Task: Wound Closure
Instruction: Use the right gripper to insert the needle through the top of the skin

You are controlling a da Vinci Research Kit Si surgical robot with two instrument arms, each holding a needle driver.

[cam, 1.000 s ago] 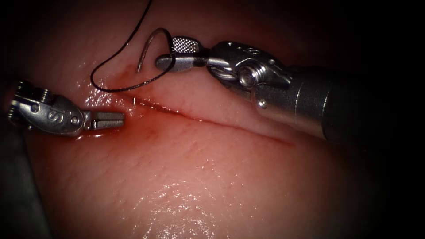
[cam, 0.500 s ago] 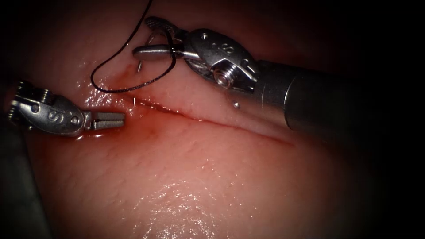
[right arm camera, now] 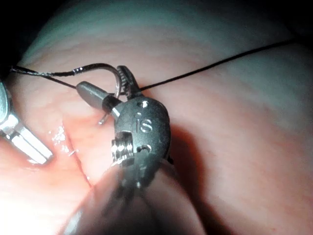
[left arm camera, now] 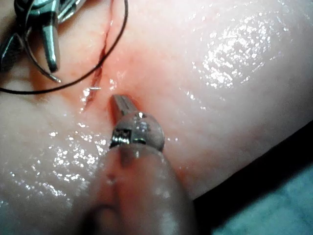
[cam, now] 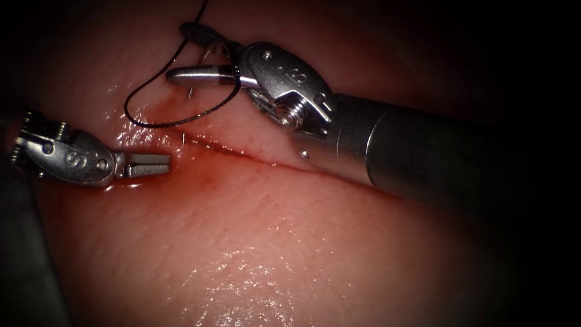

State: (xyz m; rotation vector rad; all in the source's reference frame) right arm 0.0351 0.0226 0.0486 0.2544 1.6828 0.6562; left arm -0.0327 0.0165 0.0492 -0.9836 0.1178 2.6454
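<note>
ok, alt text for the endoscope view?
Right tool, fingers open around the curved needle without gripping it, near the left end of the cut; whether the needle's tip enters the tissue is unclear. Black thread loops over the tissue. Left tool, fingers shut and empty, rests beside the cut.

My endoscope looks down from above and in front at the cut [cam: 260, 154]. Both wrist views look along their own shafts, very close. All three share the cut's left end and the thread [cam: 151, 118] loop.
</note>
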